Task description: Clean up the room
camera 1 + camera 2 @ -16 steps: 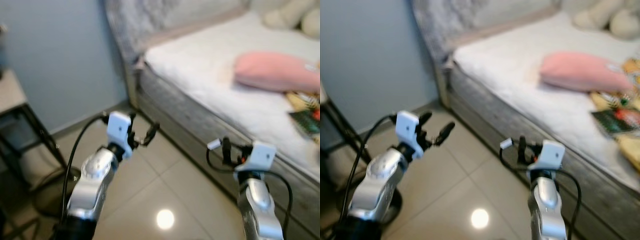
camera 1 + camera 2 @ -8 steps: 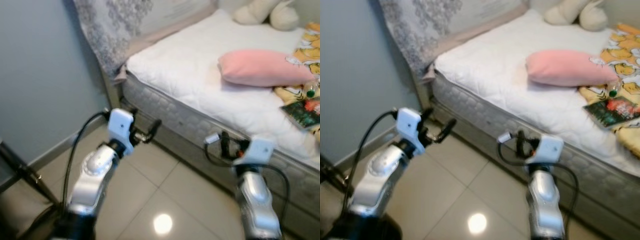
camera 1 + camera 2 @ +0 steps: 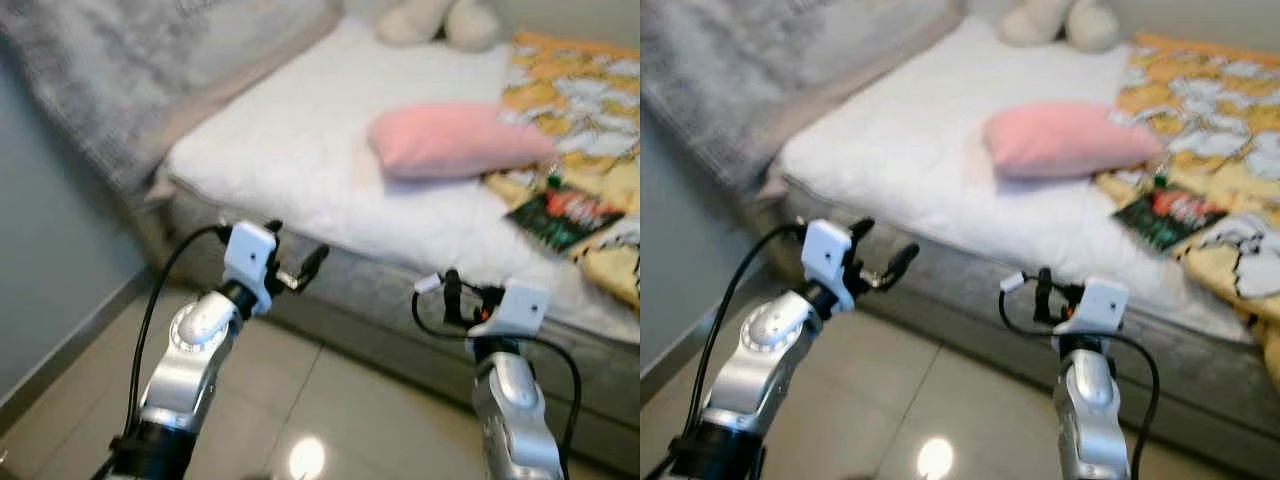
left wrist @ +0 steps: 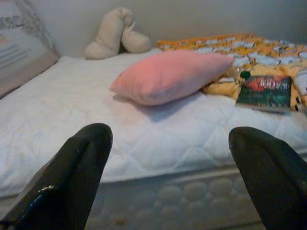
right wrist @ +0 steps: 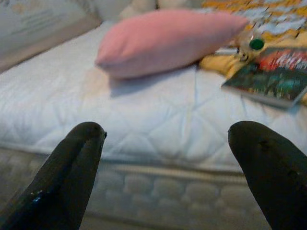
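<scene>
Swung toward the bed point(image 3: 300, 160) since before; pink pillow point(image 3: 455, 140) and book point(image 3: 560, 215) now nearer centre. Both jaws spread, empty.

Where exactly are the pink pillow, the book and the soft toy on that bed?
Pillow point(image 4: 168, 76), left wrist view, middle of its pink front.
Book point(image 4: 265, 91), left wrist view, centre of its dark cover.
Soft toy point(image 4: 115, 33), left wrist view, its cream body.

a white quilted mattress point(image 3: 300, 160) fills the middle. at its far end a cream plush toy point(image 4: 115, 33) rests against the wall. a grey patterned headboard point(image 3: 750, 70) stands far left, glossy tiled floor point(image 3: 330, 410) near.
</scene>
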`<state>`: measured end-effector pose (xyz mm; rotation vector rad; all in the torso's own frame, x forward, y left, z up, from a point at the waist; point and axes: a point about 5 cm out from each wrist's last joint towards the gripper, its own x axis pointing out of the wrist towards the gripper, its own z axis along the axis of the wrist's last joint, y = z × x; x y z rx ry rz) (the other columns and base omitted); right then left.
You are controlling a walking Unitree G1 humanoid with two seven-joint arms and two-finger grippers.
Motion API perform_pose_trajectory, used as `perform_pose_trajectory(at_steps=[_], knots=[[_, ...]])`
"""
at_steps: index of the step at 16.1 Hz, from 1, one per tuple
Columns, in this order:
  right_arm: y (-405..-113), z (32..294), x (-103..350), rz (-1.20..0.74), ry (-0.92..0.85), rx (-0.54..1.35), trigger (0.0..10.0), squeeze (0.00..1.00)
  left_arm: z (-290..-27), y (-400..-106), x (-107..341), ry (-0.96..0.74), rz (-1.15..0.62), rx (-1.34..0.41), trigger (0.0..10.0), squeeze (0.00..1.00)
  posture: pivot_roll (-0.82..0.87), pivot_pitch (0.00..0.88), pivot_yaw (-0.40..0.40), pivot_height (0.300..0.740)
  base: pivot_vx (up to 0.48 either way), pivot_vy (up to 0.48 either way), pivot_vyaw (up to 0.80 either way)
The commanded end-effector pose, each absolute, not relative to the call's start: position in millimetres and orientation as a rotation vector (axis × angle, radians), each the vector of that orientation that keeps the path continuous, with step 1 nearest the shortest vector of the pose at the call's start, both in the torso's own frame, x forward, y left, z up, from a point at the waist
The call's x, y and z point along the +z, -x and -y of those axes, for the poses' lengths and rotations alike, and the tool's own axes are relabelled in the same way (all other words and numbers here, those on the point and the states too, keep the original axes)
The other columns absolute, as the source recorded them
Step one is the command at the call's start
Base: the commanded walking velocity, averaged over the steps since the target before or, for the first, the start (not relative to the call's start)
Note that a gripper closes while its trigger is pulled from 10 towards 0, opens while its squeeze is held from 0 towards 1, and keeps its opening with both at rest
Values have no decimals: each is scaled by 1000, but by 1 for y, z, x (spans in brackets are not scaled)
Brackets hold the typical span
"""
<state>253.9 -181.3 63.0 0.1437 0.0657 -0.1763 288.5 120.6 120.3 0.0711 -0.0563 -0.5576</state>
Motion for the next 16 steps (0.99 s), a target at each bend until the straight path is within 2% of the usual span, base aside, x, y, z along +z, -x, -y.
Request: perform_pose_trajectory(at_steps=[1,4,7,10,12,14,16], knots=[[-254,176,64,-59,-147,-165,10000,0,-127,-291,120,-65,40,-526,10000,0,-82,0,50,740,0,0,-600],[-255,181,76,3,-105,-194,10000,0,-140,-299,114,-73,-18,-358,10000,0,-84,0,49,731,0,0,0],[-252,189,87,51,-85,-213,10000,0,-173,-299,107,217,-80,-98,10000,0,-92,0,43,731,0,0,0],[-250,194,83,33,-93,-238,10000,0,-163,-299,114,123,-31,-176,10000,0,-90,0,39,731,0,0,0],[-252,192,84,35,-85,-227,10000,0,-153,-301,122,44,21,-259,10000,0,-89,0,38,731,480,0,0],[-254,191,84,36,-69,-212,10000,0,-151,-302,126,35,26,-292,10000,0,-91,0,40,731,480,0,0],[-254,190,82,19,-79,-214,10000,0,-146,-301,125,18,32,-331,10000,0,-92,0,42,731,480,0,-606]])
